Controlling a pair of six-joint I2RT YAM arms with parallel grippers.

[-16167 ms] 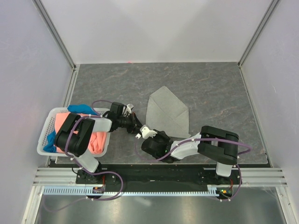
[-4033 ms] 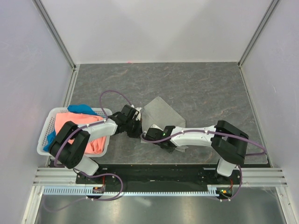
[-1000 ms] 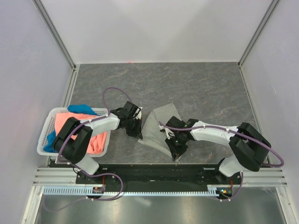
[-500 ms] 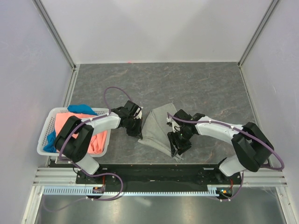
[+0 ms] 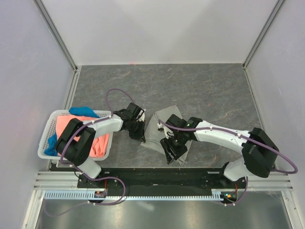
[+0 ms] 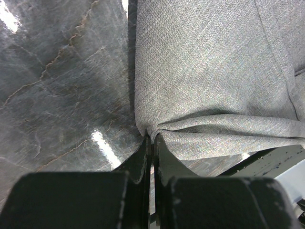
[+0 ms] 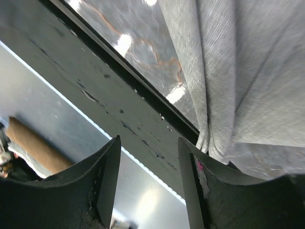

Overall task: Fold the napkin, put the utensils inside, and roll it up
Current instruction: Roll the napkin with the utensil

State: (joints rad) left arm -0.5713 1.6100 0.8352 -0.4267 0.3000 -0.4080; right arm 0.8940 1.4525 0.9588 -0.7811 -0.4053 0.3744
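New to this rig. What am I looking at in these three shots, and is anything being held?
Two robot arms are bolted at the near edge of a table. The wide picture looks down from above and behind them. The other two come from a camera on each wrist, looking past that arm's own fingers. A grey napkin lies rumpled between the arms. At the left stands a white basket holding a coral cloth and a blue cloth. The left end effector is shut, pinching the napkin's edge. The right end effector is open, with the napkin beside it and nothing between its fingers.
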